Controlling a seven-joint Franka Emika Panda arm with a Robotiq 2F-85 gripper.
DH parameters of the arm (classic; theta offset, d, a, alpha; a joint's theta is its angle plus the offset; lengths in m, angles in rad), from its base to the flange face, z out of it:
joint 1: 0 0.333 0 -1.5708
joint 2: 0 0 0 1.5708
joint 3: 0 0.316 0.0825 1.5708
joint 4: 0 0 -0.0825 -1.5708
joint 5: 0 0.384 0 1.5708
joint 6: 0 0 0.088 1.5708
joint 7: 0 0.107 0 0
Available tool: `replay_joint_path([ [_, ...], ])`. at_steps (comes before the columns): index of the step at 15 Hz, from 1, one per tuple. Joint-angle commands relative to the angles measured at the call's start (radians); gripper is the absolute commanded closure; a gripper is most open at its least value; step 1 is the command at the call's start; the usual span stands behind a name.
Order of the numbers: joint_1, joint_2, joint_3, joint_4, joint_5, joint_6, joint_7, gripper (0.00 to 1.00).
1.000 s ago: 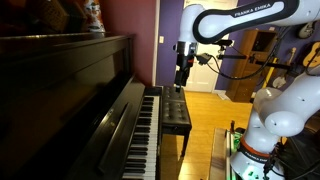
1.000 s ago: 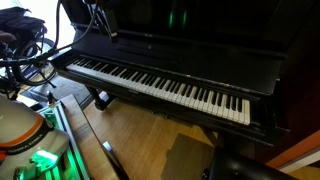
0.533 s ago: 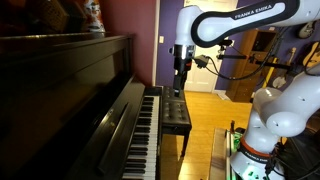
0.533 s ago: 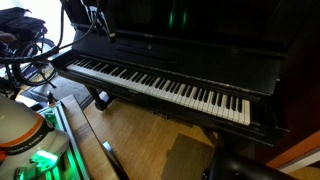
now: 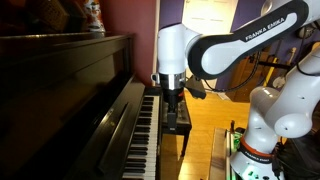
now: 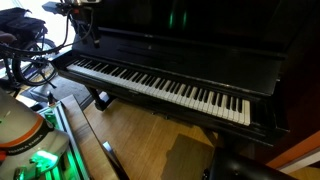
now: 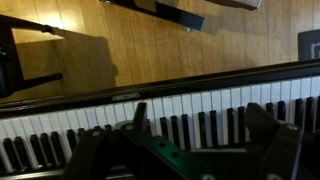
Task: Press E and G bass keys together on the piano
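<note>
Just below the gripper (image 7: 200, 115), its jaws spread wide, lies the piano (image 7: 60, 118) keyboard.

The end effector (image 7: 203, 125) is blurred — its base cut off below.

I see the piano (image 6: 200, 45) filling the upper frame, its keyboard (image 6: 160, 88) slanting from upper left down to the right. My gripper (image 6: 85, 22) hangs dark at the upper left, over the left end of the keys; I can't judge contact. Below lies wooden floor (image 6: 140, 135). The white robot base (image 6: 22, 130), glowing green, sits lower left, with cables (image 6: 30, 68) above it.
</note>
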Motion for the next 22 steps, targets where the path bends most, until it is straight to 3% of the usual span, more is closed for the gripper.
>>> replay_joint_path([
  [1, 0.066, 0.12, 0.059, 0.022, 0.048, 0.086, 0.056, 0.26],
  [4, 0.119, 0.204, 0.11, 0.04, 0.078, 0.168, 0.071, 0.37],
  [10, 0.183, 0.385, 0.203, 0.077, 0.002, 0.362, 0.152, 0.86],
  [11, 0.181, 0.309, 0.183, 0.046, 0.027, 0.33, 0.131, 0.67],
  [13, 0.193, 0.356, 0.192, 0.06, 0.02, 0.351, 0.135, 0.83],
  [17, 0.193, 0.378, 0.19, 0.075, 0.018, 0.354, 0.135, 0.85],
  [18, 0.193, 0.378, 0.19, 0.076, 0.018, 0.354, 0.135, 0.96],
  [22, 0.194, 0.448, 0.196, 0.069, -0.07, 0.432, 0.174, 1.0],
])
